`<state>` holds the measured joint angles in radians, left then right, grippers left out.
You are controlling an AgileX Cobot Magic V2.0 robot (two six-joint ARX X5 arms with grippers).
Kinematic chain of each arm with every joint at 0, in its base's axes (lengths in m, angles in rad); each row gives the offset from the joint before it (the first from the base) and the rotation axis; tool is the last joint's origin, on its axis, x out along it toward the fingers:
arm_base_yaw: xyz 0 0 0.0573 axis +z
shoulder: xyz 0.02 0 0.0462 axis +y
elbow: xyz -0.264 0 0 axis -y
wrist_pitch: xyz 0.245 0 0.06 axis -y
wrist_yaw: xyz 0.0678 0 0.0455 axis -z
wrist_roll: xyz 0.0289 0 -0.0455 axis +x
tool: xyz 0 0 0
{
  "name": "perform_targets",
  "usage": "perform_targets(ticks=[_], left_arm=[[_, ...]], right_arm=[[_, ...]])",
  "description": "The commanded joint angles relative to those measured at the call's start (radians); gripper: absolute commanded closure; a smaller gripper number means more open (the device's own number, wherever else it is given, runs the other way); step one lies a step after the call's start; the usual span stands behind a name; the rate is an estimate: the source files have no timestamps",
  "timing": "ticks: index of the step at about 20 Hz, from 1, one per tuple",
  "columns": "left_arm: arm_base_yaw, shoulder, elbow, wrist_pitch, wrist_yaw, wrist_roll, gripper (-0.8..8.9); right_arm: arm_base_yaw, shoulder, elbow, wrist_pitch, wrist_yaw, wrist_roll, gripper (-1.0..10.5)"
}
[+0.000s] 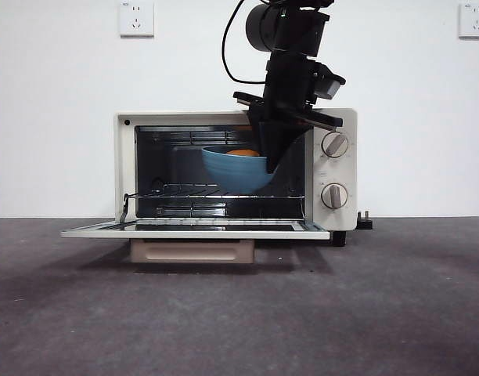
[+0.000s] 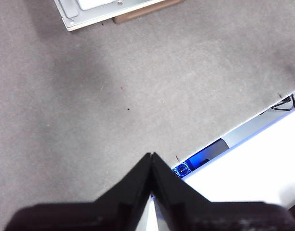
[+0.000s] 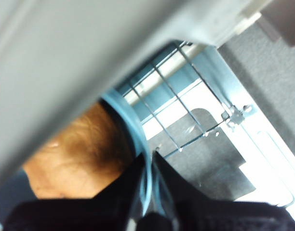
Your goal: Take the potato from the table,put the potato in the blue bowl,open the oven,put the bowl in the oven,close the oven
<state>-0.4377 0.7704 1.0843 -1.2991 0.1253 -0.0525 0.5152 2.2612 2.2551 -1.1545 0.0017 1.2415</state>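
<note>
Worktop (image 1: 239, 313): dark grey, mottled, filling the lower part of the front view.

Oven (image 1: 337, 168): cream-white, centre of the frame, door (image 1: 196, 229) dropped flat toward the camera, beige handle (image 1: 192, 251) hanging below its front edge. Two knobs (image 1: 334, 144) on the right panel. Wire rack (image 1: 216, 192) inside the cavity.

Bowl (image 1: 235, 171): blue, inside the cavity, right of centre, tilted and held just above the rack.

Potato (image 1: 246, 153): orange-brown, inside the bowl, its top showing over the rim.

Right hand (image 3: 148, 161): enters from the top centre of the front view, reaching into the oven mouth; jaws pinching the bowl's rim at its right side, one inside beside the potato, one outside.

Left hand (image 2: 151, 156): jaws pressed together, holding nothing, over bare worktop; the open door's corner lies at the upper left of its view.

Wall (image 1: 59, 117): white, behind the oven, a socket (image 1: 136, 17) at upper left.
</note>
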Motion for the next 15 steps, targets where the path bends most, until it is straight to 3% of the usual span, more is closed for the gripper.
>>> perform_targets(ticks=[1, 6, 12, 15], left_arm=[[-0.002, -0.002, -0.01, 0.0, 0.002, 0.011, 8.19], [-0.002, -0.002, -0.01, -0.002, 0.002, 0.012, 8.19], [-0.002, -0.003, -0.01, -0.011, 0.002, 0.012, 8.19], [-0.002, -0.003, -0.01, -0.011, 0.002, 0.013, 8.19]], right_arm=[[0.001, 0.016, 0.002, 0.005, 0.008, -0.015, 7.5], [0.002, 0.011, 0.006, 0.007, 0.011, -0.031, 7.3], [0.003, -0.031, 0.02, 0.011, 0.085, -0.077, 7.3], [0.003, -0.06, 0.02, 0.077, 0.085, -0.127, 7.3]])
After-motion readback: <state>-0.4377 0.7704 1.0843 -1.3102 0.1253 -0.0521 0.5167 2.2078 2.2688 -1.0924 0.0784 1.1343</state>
